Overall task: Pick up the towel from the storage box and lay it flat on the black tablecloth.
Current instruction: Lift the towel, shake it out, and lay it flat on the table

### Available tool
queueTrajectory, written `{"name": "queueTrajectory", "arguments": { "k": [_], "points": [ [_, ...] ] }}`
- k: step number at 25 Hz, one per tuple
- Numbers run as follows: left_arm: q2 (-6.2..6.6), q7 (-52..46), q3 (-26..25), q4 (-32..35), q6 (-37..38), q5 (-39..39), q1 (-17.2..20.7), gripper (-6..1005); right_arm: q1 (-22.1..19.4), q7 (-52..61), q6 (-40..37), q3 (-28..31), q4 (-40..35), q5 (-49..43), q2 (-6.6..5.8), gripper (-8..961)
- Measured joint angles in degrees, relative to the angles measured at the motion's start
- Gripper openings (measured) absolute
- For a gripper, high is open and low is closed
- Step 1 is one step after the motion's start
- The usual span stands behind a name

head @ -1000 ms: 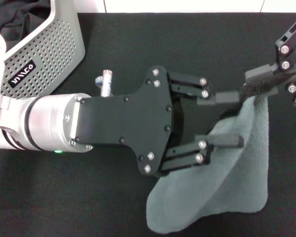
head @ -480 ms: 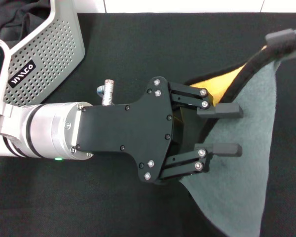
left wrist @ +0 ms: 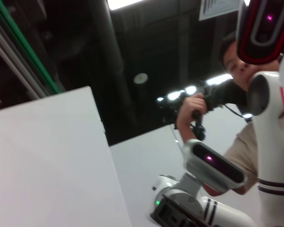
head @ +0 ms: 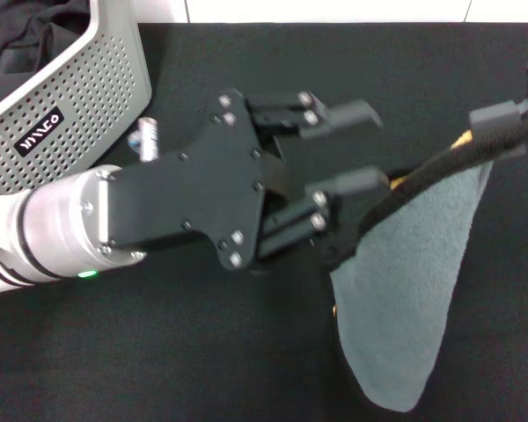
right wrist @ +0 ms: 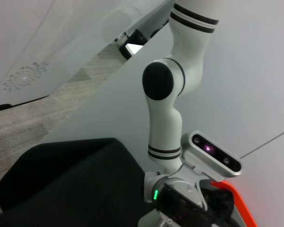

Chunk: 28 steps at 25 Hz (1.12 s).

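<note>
The grey-green towel [head: 414,290] hangs at the right of the head view. Its black-stitched edge runs taut from the upper right down toward the middle, with slivers of yellow reverse showing along it. My right gripper [head: 515,119], at the right edge, is shut on the towel's upper corner. My left gripper [head: 374,145] fills the middle and is open with nothing between its fingers; its nearer finger [head: 356,182] lies just over the towel's edge. The towel's lower tip reaches down to the black tablecloth [head: 202,369]. The storage box [head: 79,79] stands at the far left.
The box carries a black label [head: 40,128], and a dark cloth [head: 18,35] lies inside it. A white surface [head: 334,10] borders the tablecloth's far edge. Both wrist views show the room and the robot's body.
My left gripper has swung up and toward the far side, away from the towel's middle. The towel has drawn narrower and tauter, and most of its yellow reverse is now hidden.
</note>
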Motion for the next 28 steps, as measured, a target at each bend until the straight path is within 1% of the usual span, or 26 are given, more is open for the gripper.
{"name": "queueTrajectory", "arguments": {
  "k": [5,12,18,20,25,28],
  "points": [
    [0.16,0.2,0.1,0.5,0.2,-1.4,0.6,327,-0.2,-0.1,0.0,-0.4,-0.5,-0.5,-0.06,28],
    [-0.17,-2.4,2.6,-0.1,-0.1,0.0,-1.6,327,0.6,-1.0,0.1,-0.8,0.1,-1.4,0.58,28],
    [-0.23,-1.9,3.0,-0.5,-0.8,0.1,-1.9,327,0.7,-1.8,0.0,-0.8,0.0,-1.0,0.71,29],
    [-0.23,-2.1,3.0,-0.6,-0.9,0.3,-2.2,327,0.7,-2.1,0.0,-0.6,0.1,-0.9,0.95,29],
    [-0.39,-2.2,4.5,-0.8,-1.5,0.9,-2.4,327,0.7,-3.5,-0.1,1.3,0.5,-1.0,3.29,29],
    [-0.46,-2.1,5.6,-0.9,-2.1,0.9,-2.4,327,0.5,-4.3,-0.1,2.5,0.9,-0.9,4.1,30]
  ]
}}
